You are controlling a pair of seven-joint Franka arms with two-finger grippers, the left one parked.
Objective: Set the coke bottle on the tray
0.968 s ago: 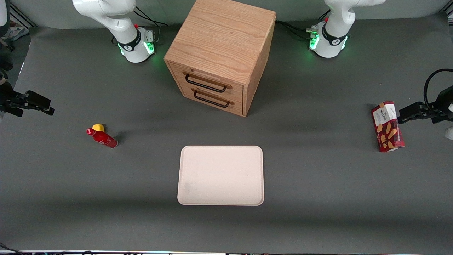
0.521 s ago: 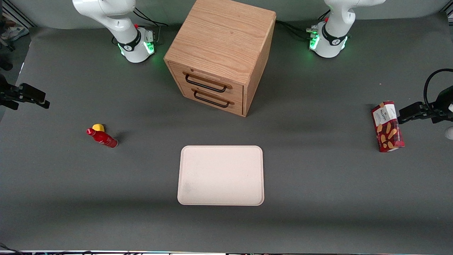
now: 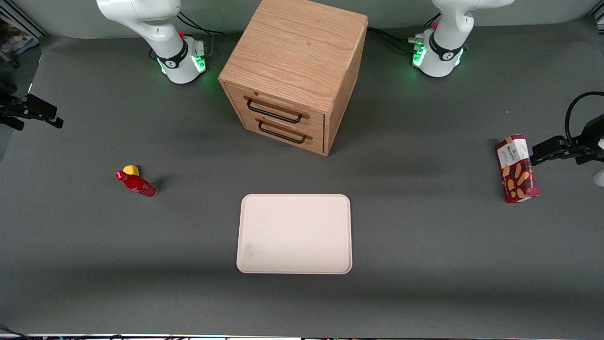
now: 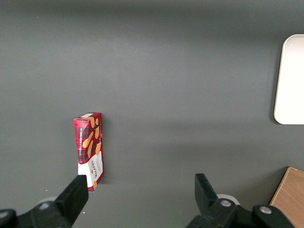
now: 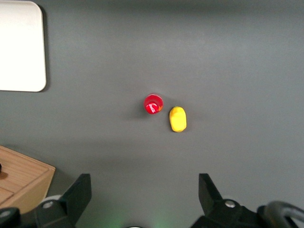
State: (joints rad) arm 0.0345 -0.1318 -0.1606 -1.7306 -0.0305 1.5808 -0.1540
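Observation:
The coke bottle (image 3: 136, 184), small and all red, stands on the grey table toward the working arm's end; the right wrist view looks down onto its red cap (image 5: 153, 104). The cream tray (image 3: 295, 233) lies flat near the front camera, in front of the drawer cabinet, and two rounded corners of the tray (image 5: 21, 45) show in the right wrist view. My right gripper (image 3: 45, 114) hangs well above the table at the working arm's end, farther from the front camera than the bottle. The gripper (image 5: 144, 189) is open and holds nothing.
A yellow lump (image 3: 131, 169) sits right beside the bottle, slightly farther from the front camera (image 5: 177, 118). A wooden two-drawer cabinet (image 3: 295, 71) stands mid-table. A red snack box (image 3: 516, 168) stands toward the parked arm's end.
My right gripper has shifted farther from the front camera and closer to the table's end. The bottle, the tray and everything else have stayed put.

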